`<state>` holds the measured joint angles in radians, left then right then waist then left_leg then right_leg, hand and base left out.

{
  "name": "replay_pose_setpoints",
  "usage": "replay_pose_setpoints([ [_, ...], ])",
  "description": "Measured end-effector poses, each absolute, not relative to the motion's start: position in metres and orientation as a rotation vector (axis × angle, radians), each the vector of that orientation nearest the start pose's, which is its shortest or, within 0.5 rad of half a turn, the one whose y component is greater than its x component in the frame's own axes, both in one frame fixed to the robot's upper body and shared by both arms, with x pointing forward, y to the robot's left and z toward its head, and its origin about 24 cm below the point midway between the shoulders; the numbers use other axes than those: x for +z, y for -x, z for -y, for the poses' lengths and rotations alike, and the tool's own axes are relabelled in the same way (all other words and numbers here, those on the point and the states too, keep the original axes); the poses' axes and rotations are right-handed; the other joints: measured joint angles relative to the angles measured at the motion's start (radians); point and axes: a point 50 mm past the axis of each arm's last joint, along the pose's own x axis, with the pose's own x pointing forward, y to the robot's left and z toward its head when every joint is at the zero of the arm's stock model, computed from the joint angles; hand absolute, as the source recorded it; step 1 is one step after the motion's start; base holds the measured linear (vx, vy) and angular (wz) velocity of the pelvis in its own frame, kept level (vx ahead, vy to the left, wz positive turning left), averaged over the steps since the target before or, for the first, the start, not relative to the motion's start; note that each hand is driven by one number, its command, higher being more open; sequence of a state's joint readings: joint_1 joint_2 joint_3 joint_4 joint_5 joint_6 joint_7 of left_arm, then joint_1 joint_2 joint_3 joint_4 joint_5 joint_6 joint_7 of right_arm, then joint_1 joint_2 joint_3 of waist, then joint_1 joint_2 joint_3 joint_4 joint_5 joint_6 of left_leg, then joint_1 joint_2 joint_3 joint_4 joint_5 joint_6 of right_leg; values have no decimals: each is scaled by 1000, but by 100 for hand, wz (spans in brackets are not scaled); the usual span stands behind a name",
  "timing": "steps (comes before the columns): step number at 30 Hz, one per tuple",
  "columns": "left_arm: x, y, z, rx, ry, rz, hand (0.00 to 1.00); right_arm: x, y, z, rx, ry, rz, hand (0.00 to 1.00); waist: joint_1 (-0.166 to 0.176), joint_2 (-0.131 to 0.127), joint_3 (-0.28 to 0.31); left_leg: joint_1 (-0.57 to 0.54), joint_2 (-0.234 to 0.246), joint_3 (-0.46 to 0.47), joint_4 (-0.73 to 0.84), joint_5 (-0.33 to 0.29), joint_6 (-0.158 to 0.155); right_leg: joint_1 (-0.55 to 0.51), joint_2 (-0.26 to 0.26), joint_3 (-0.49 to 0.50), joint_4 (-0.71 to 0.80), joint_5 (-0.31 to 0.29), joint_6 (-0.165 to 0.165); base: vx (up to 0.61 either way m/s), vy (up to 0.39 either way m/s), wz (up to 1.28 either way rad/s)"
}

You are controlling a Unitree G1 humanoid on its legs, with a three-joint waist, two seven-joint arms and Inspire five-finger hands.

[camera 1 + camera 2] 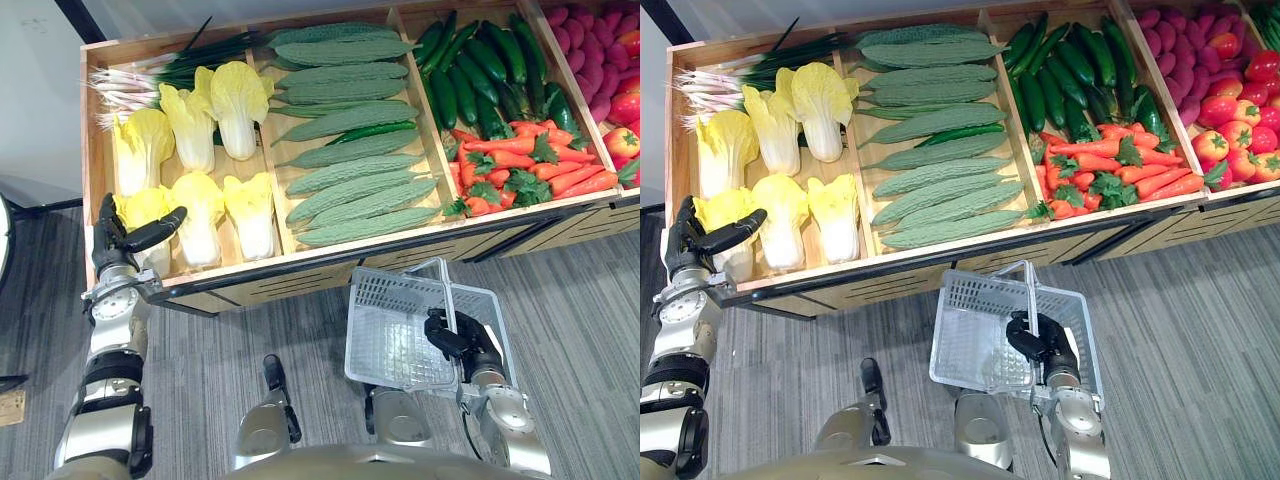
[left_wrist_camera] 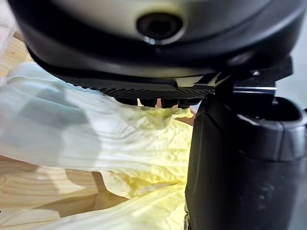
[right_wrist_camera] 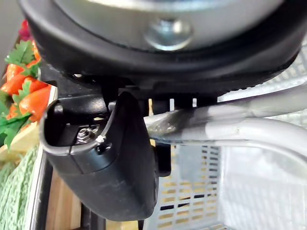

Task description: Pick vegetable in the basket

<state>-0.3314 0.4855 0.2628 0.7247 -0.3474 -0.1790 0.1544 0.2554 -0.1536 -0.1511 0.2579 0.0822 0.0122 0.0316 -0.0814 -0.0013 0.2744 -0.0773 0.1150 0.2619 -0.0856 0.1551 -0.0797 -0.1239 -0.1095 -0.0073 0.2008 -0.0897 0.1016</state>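
Holds the left hand point(image 1: 115, 245) up at the left edge of the frame, fingers straight and upright, thumb stretched out rightward. Sets the left arm point(image 1: 108, 360) near vertical, up from the lower left corner. Grips a basket handle point(image 3: 249, 127) with the right hand point(image 1: 460, 340), low and right of centre, fingers curled round it. Leans the right arm point(image 1: 510, 420) in from the bottom edge.

1. Wooden display stand point(image 1: 250, 268) — split into compartments side by side;
2. leftmost: Chinese cabbages point(image 1: 190, 125), with spring onions point(image 1: 160, 72) behind them;
3. next: bitter gourds point(image 1: 350, 120);
4. then cucumbers point(image 1: 470, 80) at the back, carrots point(image 1: 530, 165) in front;
5. rightmost — sweet potatoes and apples.
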Motion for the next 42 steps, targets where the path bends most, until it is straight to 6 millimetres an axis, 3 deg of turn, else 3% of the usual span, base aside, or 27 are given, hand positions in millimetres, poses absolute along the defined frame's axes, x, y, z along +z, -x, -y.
replay_pose_setpoints([
  [22, 28, -268, -343, 641, 0, -128, 100, -61, -164, 230, -192, 56, -508, 0, 11, -20, 11, 9, 1, 5, 0, -1, -1, 3, -1, 4, 5, 0, 0, 3, -1, 0],
  [42, 32, -265, -351, 683, 26, -70, 100, -60, -178, 215, -119, 64, -491, 0, 25, -51, 29, -8, 2, 0, -3, -5, -11, -35, -2, 6, 47, -23, -6, 2, -2, 1],
])
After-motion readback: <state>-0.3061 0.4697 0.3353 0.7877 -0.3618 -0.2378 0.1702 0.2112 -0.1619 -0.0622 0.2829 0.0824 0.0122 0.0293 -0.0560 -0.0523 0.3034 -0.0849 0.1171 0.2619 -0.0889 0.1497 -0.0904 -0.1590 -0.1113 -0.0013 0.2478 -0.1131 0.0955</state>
